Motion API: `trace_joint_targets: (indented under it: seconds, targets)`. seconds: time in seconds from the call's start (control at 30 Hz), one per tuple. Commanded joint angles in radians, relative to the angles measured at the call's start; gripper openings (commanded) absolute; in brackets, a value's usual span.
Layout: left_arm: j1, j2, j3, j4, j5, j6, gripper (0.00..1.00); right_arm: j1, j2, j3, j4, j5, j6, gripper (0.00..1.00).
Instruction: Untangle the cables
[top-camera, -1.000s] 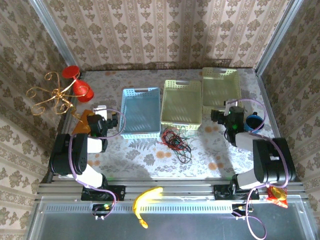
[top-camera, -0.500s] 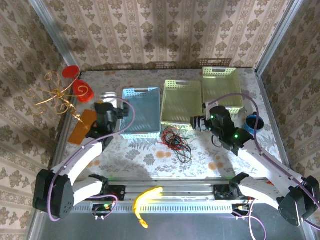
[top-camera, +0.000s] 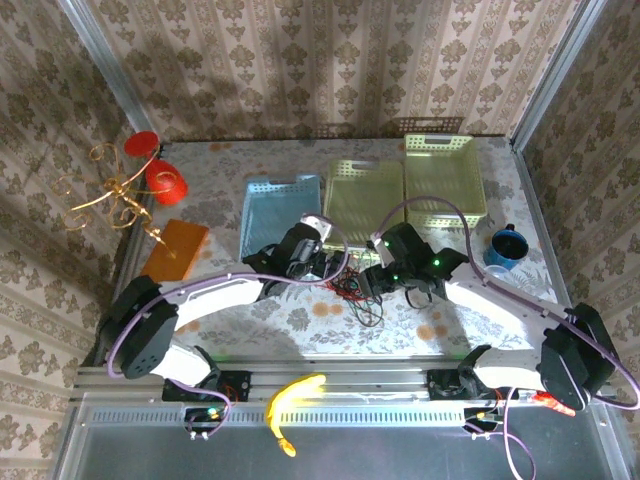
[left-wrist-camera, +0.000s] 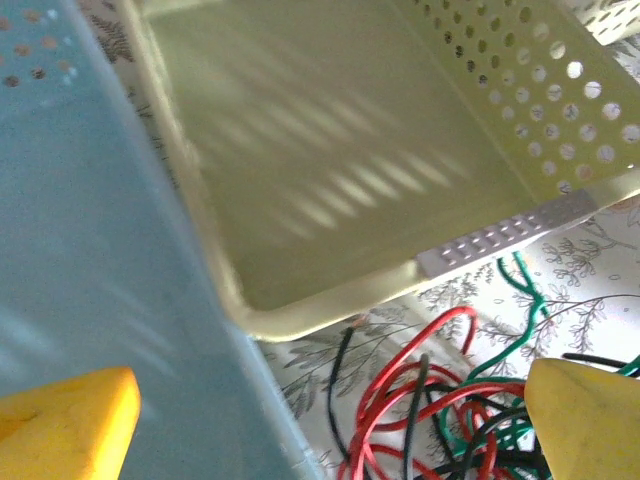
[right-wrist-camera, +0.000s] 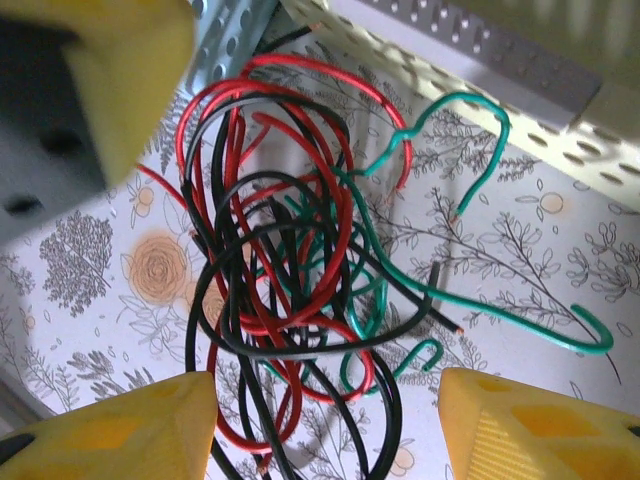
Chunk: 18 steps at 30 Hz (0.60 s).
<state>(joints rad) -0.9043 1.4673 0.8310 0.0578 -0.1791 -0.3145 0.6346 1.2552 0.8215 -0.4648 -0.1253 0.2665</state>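
cables (top-camera: 351, 284) | one tangle | long axis: middle basket (top-camera: 365, 205) to near edge

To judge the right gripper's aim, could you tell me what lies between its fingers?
In the right wrist view, loops of red and black cables lie between the fingers.

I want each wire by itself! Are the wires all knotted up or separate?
Tangled. The cables lie in one heap on the table, red, green and black strands looping over and through each other.
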Motion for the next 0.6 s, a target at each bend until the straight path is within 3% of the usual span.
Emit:
trace_joint_targets:
  seconds: [0.0, 0.37, 0.57]
  targets:
    - [-0.027, 0.044, 0.070, -0.076, -0.052, -0.005, 1.00, 0.017, 0.045, 0.057, -0.064, 0.048, 0.017, 0.60]
    - [-0.091, 0.161, 0.202, -0.277, -0.353, -0.037, 1.00, 0.068, 0.186, 0.138, -0.147, 0.216, 0.080, 0.55]
    - [-0.091, 0.192, 0.245, -0.335, -0.369, -0.038, 0.98, 0.077, 0.231, 0.161, -0.157, 0.222, 0.085, 0.54]
